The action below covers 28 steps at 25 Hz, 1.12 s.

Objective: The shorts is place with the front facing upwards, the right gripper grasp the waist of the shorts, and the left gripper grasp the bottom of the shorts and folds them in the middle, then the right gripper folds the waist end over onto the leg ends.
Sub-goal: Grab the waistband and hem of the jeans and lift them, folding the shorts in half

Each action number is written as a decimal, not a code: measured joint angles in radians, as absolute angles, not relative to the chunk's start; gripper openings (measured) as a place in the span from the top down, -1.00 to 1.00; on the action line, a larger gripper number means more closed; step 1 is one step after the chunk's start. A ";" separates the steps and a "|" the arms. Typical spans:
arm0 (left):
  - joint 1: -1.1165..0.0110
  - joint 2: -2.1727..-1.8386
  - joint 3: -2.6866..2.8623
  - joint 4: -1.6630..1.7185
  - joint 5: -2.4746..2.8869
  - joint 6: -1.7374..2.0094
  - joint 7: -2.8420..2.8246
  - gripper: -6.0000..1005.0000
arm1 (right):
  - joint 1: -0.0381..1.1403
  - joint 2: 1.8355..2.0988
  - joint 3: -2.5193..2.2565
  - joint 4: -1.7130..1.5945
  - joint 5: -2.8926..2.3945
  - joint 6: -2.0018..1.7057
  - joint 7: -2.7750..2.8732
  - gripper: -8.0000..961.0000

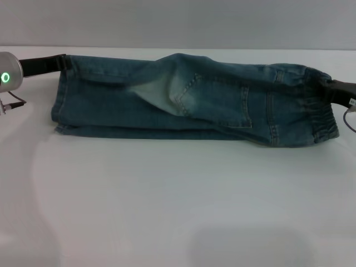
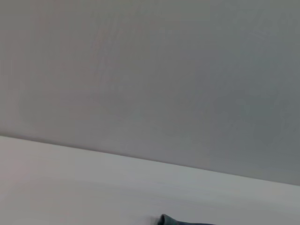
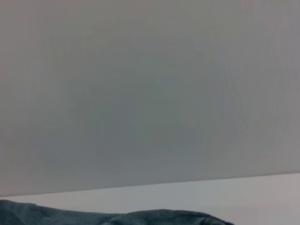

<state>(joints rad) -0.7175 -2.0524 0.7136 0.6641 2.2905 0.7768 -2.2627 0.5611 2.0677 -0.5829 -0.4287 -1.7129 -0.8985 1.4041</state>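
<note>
The shorts [image 1: 211, 100] lie folded lengthwise across the far part of the white table, with a back patch pocket and a pale faded patch on top. The gathered waist end [image 1: 321, 119] is at the right and the straight-hemmed bottom of the shorts [image 1: 58, 114] at the left. My left gripper [image 1: 62, 64], on its black link beside the green ring, is shut on the far corner of the leg hems. My right gripper [image 1: 325, 88] is shut on the far edge of the waistband. A sliver of denim [image 2: 180, 220] shows in the left wrist view, and a denim ridge [image 3: 117, 218] in the right wrist view.
The white table [image 1: 178, 200] spreads wide in front of the shorts towards me. A plain grey wall [image 1: 178, 22] stands behind the table's far edge. A thin cable [image 1: 11, 104] hangs by the left arm.
</note>
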 joint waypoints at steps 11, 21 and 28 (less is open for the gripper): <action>-0.714 -2.049 0.776 0.659 2.300 0.734 -2.243 0.96 | 0.558 2.068 -0.584 -0.414 -1.713 -0.883 1.402 0.88; -0.705 -2.054 0.792 0.663 2.292 0.710 -2.230 0.66 | 0.559 2.067 -0.584 -0.412 -1.715 -0.872 1.410 0.85; -0.694 -2.056 0.793 0.665 2.245 0.709 -2.224 0.36 | 0.552 2.067 -0.579 -0.412 -1.712 -0.865 1.411 0.32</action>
